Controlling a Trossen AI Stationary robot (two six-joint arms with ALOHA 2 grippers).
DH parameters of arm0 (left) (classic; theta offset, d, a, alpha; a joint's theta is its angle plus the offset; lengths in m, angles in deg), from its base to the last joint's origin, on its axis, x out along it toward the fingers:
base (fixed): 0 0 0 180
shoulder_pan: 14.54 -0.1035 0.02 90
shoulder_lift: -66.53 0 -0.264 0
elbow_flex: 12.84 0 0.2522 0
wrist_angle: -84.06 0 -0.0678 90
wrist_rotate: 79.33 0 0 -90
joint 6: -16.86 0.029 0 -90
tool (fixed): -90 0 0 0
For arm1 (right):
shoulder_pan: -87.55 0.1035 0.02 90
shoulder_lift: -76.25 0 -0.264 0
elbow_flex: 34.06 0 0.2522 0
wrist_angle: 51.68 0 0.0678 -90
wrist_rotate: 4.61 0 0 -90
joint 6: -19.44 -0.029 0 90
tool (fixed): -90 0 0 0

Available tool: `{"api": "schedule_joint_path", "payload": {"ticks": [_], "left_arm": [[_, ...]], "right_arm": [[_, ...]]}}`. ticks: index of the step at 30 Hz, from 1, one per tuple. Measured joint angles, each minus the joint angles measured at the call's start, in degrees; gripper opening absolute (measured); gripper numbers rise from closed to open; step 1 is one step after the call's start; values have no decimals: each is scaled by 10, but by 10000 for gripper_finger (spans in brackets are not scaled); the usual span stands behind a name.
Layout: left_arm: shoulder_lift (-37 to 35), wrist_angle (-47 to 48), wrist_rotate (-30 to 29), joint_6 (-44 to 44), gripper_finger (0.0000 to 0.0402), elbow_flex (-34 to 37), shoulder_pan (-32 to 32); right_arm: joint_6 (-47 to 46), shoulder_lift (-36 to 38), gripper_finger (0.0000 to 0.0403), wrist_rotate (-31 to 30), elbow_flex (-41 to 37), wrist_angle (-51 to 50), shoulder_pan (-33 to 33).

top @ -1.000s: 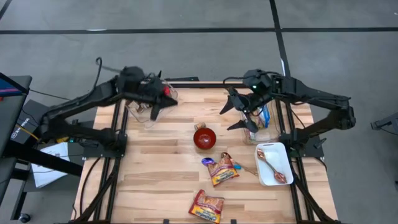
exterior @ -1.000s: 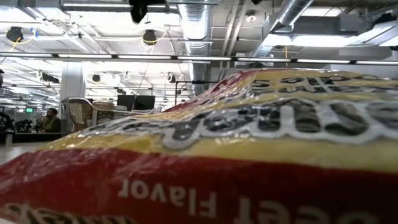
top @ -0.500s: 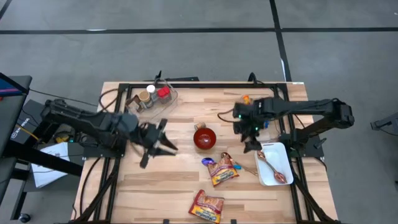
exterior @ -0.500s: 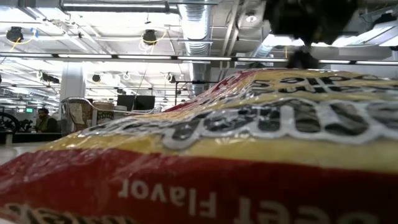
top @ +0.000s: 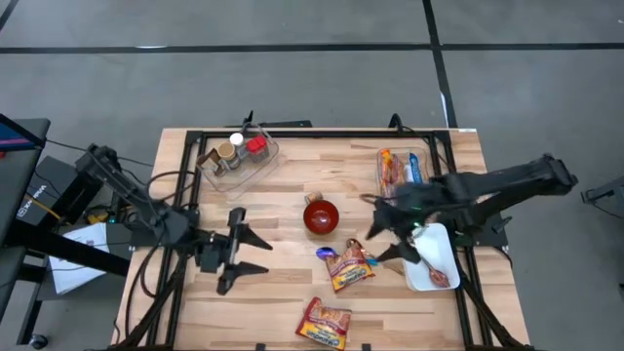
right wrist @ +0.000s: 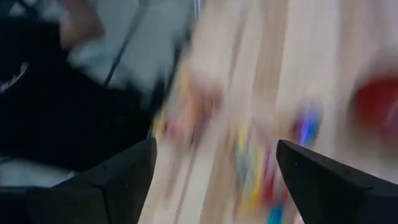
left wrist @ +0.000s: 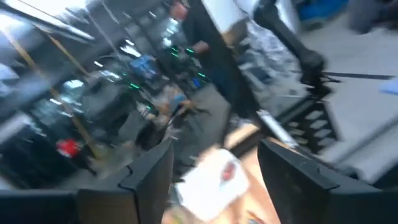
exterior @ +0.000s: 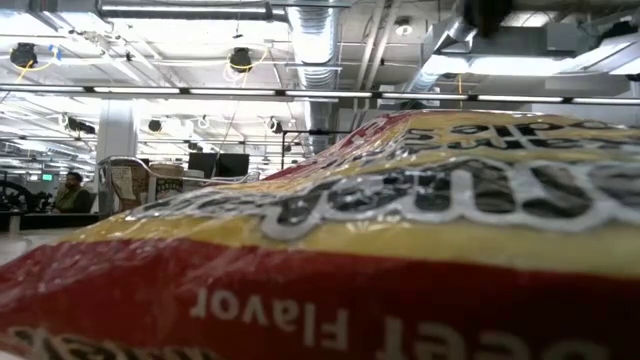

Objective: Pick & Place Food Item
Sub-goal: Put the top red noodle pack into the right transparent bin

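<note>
1. High view: my left end effector (top: 246, 264) hangs over the desk's (top: 273, 195) left half, fingers spread wide, empty. My right end effector (top: 388, 237) hovers just beside the white tray (top: 430, 255) holding a spoon (top: 429, 263), also spread, empty. The snack packet (top: 348, 266) lies near the red bowl (top: 321, 215); a second packet (top: 325, 323) sits at the near edge. A clear bin of jars (top: 235, 154) stands at the far left.
2. Low view: the second packet's (exterior: 330, 250) crinkled foil fills the frame; it looks light, soft and slippery, so I judge an edge pinch best. Ducted ceiling behind.
3. Left wrist view: fingers (left wrist: 146, 180) apart; blurred, possibly the tray ahead.
4. Right wrist view: fingers (right wrist: 118, 180) apart over plank wood.
</note>
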Motion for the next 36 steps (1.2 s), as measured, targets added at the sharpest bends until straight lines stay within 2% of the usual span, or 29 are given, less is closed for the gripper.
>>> {"api": "schedule_joint_path", "payload": {"ticks": [3,7,11,17,20,25,36], "left_arm": [[0,-72,-10,24,238,36,-20],[0,-105,-59,14,241,76,-29],[0,-128,-80,8,241,103,-28],[-1,-136,-91,-1,241,102,-20],[-1,-134,-101,6,241,102,-20],[-1,-134,-108,6,241,102,-20],[-1,-140,-106,6,241,102,-9]], "right_arm": [[66,40,324,-141,-9,103,71],[124,51,324,-289,-21,146,151],[141,12,324,-376,-28,172,188],[111,-57,324,-498,-30,119,173],[61,-69,324,-502,-30,68,159],[-3,-69,324,-443,-30,23,156],[-88,-69,324,-425,-30,13,169]]}}
